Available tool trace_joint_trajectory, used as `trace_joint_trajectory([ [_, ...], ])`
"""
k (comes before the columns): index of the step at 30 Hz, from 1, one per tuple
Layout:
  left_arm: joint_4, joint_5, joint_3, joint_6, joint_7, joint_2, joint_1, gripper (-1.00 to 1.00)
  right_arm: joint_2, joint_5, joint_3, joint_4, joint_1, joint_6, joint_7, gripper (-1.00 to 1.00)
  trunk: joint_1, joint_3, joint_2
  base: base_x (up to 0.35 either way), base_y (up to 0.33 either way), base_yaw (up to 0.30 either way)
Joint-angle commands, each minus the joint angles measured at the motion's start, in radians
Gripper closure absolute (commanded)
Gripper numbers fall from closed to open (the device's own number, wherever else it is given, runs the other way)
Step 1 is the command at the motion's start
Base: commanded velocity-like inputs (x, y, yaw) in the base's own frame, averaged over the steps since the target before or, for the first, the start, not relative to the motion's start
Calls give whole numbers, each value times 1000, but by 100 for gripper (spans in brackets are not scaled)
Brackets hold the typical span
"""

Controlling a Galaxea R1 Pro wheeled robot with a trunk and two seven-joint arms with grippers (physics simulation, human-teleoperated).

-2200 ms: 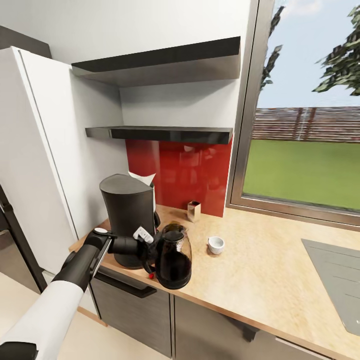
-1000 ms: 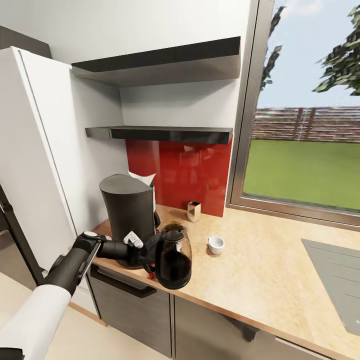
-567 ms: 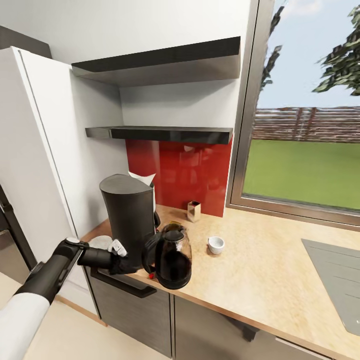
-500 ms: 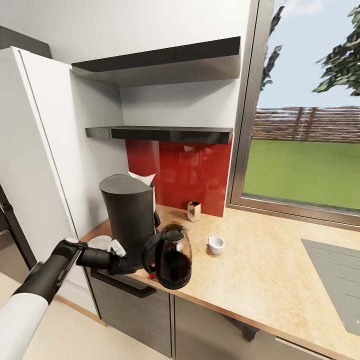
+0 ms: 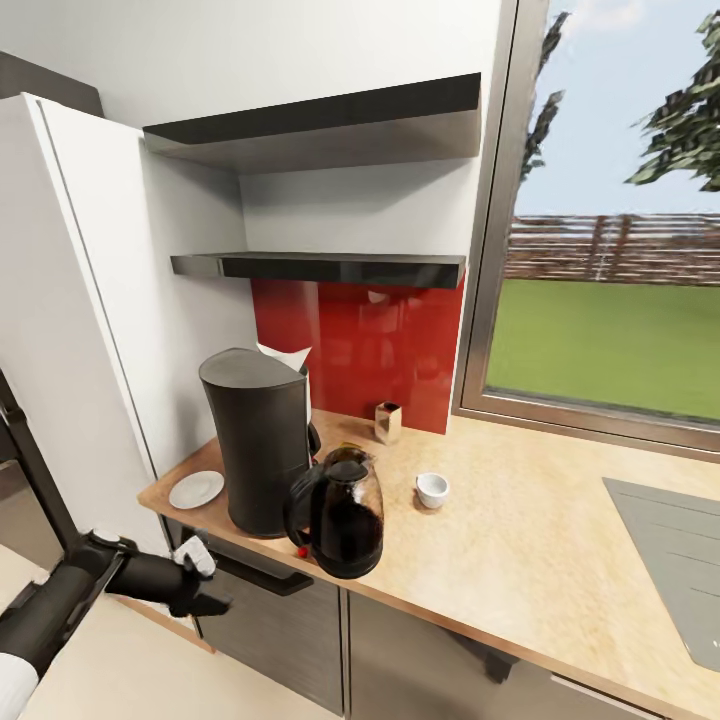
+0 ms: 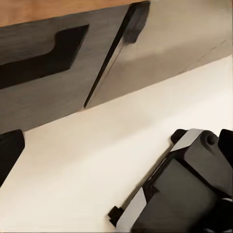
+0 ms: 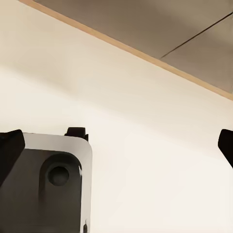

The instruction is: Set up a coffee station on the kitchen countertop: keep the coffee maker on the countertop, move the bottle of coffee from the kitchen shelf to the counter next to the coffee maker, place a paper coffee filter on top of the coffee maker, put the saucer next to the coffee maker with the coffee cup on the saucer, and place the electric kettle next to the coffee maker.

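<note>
Left gripper [image 5: 205, 600] hangs below the countertop [image 5: 560, 560] edge, in front of the cabinet drawer [image 5: 265, 600]. Its fingertips sit wide apart at the wrist frame's edges, nothing between them. Right gripper: fingertips [image 7: 10, 148] likewise spread wide over bare floor [image 7: 145, 126], empty.

Electric kettle [image 5: 343, 512] stands upright near the front edge, touching or just beside the coffee maker [image 5: 256, 440], handle toward the robot's left. Saucer [image 5: 196, 489] lies flat on the maker's other side. Coffee cup [image 5: 432, 489] sits upright on the counter, apart from the saucer.
</note>
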Motion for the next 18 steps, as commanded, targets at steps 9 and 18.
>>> trace_joint_trajectory([
  [9,179,1,1,-95,312,3,113,-100,-1,10,-7,-1,0,-5,4,-100,0,0,-1,0,0,0],
  [18,482,60,22,-220,740,-83,119,-100,-2,9,-10,-1,0,-6,2,-100,0,0,-1,0,0,0],
])
